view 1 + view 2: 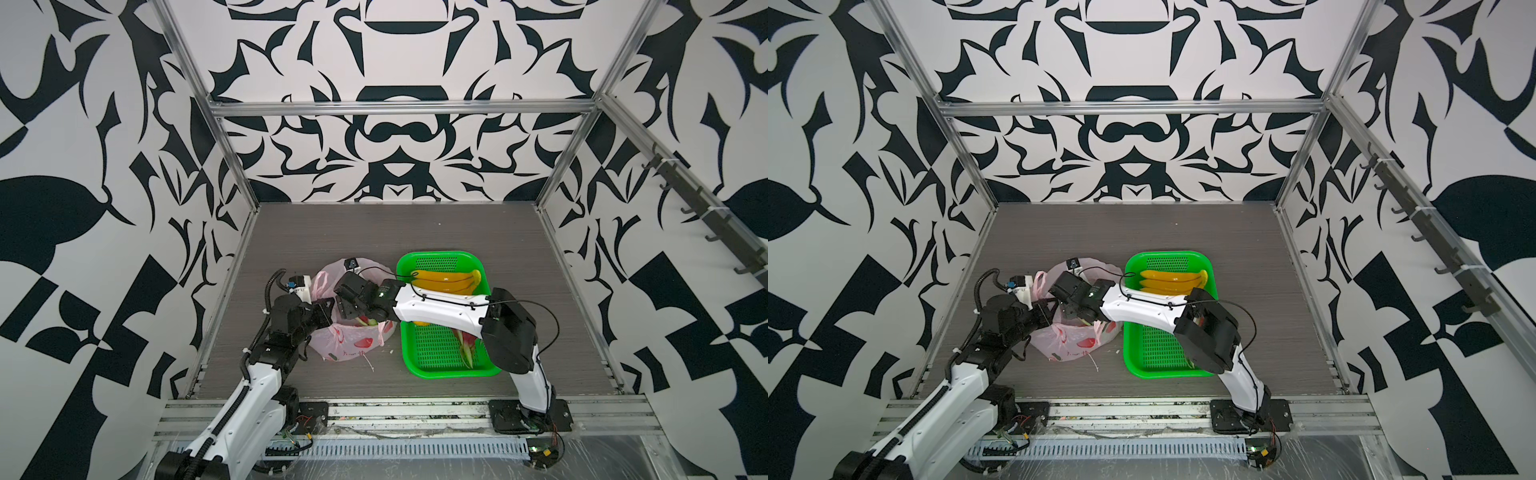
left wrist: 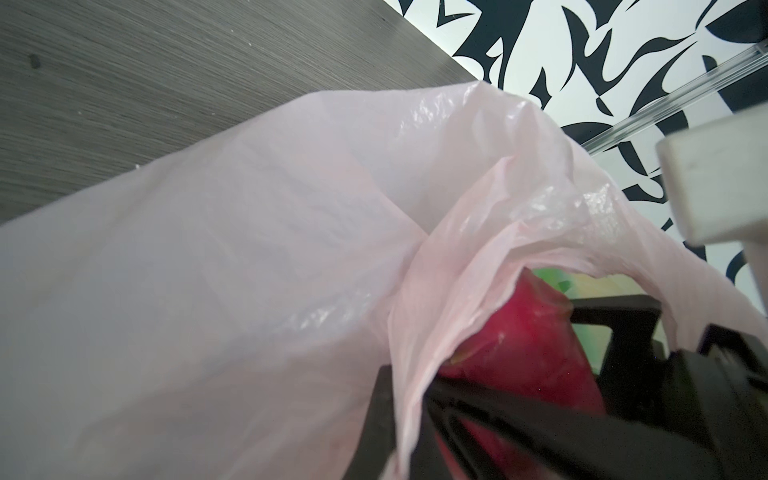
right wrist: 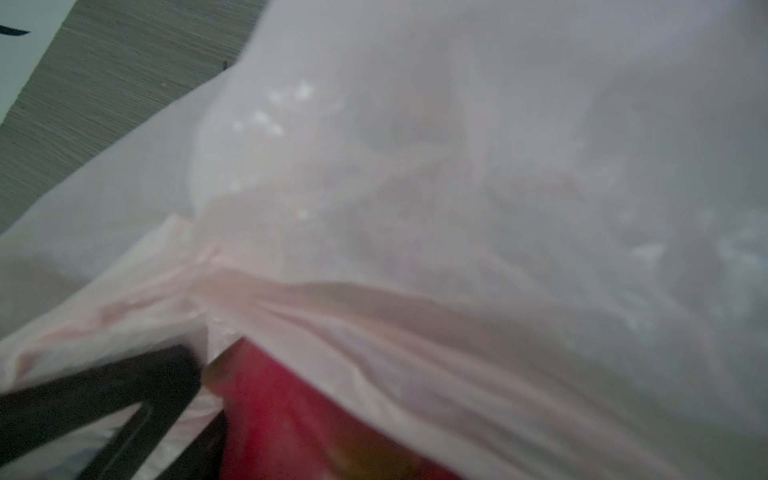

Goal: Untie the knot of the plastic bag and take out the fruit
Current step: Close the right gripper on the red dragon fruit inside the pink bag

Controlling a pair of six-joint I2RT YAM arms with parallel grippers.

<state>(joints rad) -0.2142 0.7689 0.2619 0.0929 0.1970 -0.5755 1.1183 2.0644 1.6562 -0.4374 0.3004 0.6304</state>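
Observation:
The pale pink plastic bag [image 1: 353,343] [image 1: 1075,338] stands open on the grey table left of centre; I see no knot, and one handle loop [image 1: 320,286] hangs loose. My left gripper [image 1: 328,309] [image 2: 409,415] is shut on the bag's left rim, with the film pinched between its fingers. My right gripper [image 1: 353,311] [image 1: 1073,313] reaches across into the bag's mouth, its jaws set wide around a magenta dragon fruit [image 2: 519,345] [image 3: 291,415] whose green tips [image 1: 365,321] show below it. Yellow bananas [image 1: 446,280] [image 1: 1173,280] and another dragon fruit [image 1: 467,345] lie in the green basket [image 1: 440,254].
The basket stands right of the bag, with my right arm [image 1: 440,309] stretched over it. A sliver of orange [image 1: 422,323] shows under that arm. A thin white scrap [image 1: 370,365] lies in front of the bag. Aluminium rails [image 1: 399,109] and patterned walls enclose the table.

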